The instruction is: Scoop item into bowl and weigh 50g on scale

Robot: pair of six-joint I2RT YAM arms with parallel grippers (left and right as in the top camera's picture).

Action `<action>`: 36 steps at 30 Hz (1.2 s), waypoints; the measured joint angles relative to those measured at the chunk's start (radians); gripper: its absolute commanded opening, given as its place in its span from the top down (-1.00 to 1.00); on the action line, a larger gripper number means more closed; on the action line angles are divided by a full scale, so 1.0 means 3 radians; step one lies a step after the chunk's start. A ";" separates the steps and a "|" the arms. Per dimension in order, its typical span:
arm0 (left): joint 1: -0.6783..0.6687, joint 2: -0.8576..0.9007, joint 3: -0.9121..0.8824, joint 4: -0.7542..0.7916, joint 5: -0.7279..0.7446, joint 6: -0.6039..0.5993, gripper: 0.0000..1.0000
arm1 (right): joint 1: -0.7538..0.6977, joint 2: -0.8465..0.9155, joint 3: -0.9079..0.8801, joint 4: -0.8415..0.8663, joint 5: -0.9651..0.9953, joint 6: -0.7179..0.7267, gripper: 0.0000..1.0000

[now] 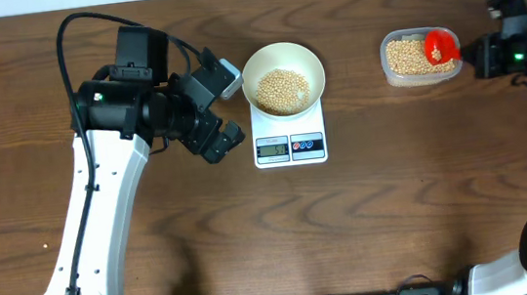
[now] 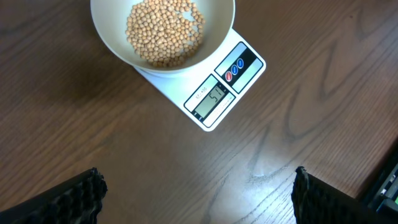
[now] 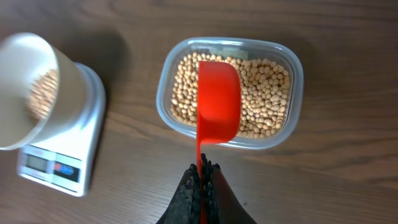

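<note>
The white bowl [image 1: 282, 77] holds tan beans [image 1: 282, 90] and stands on the white scale [image 1: 290, 147]. In the left wrist view the bowl [image 2: 163, 31] sits on the scale [image 2: 219, 93], whose display reads about 54. My left gripper [image 1: 228, 136] is open and empty, just left of the scale; its fingers [image 2: 198, 196] show over bare wood. My right gripper [image 3: 203, 177] is shut on the handle of a red scoop [image 3: 217, 102], held over the clear tub [image 3: 231, 92] of beans. The scoop [image 1: 440, 45] and the tub [image 1: 419, 56] also show in the overhead view, with the right gripper [image 1: 475, 55] at the tub's right.
The dark wooden table [image 1: 369, 215] runs wide in front of the scale. The white bowl [image 3: 31, 87] and scale [image 3: 59, 158] show at the left of the right wrist view. A rail runs along the table's front edge.
</note>
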 measured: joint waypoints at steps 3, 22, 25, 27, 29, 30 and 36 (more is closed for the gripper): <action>0.0000 0.0000 0.0000 0.0000 0.0000 0.0000 -0.95 | 0.0324 -0.0013 0.0000 0.0004 0.0535 -0.0008 0.97; 0.0000 0.0000 0.0000 -0.0001 0.0000 0.0000 -0.96 | 0.1039 -0.0013 0.0000 0.0215 0.2097 -0.0029 0.98; 0.0000 0.0000 0.0000 -0.0001 0.0000 0.0000 -0.96 | 0.1039 -0.0014 0.0000 0.0303 0.1921 -0.0027 0.98; 0.0000 0.0000 0.0000 0.0000 0.0000 0.0000 -0.96 | 0.1039 -0.0017 0.0000 0.0376 0.1719 -0.0013 0.98; 0.0000 0.0000 0.0000 0.0000 0.0000 0.0000 -0.96 | 0.1039 -0.0025 0.0000 0.0487 0.1406 0.0025 0.98; 0.0000 0.0000 0.0000 0.0000 0.0000 0.0000 -0.96 | 0.1039 -0.0029 0.0000 0.0546 0.1232 0.0060 0.98; 0.0000 0.0000 0.0000 -0.0001 0.0000 0.0000 -0.96 | 0.1061 -0.0043 0.0000 0.0950 0.0079 0.0298 0.98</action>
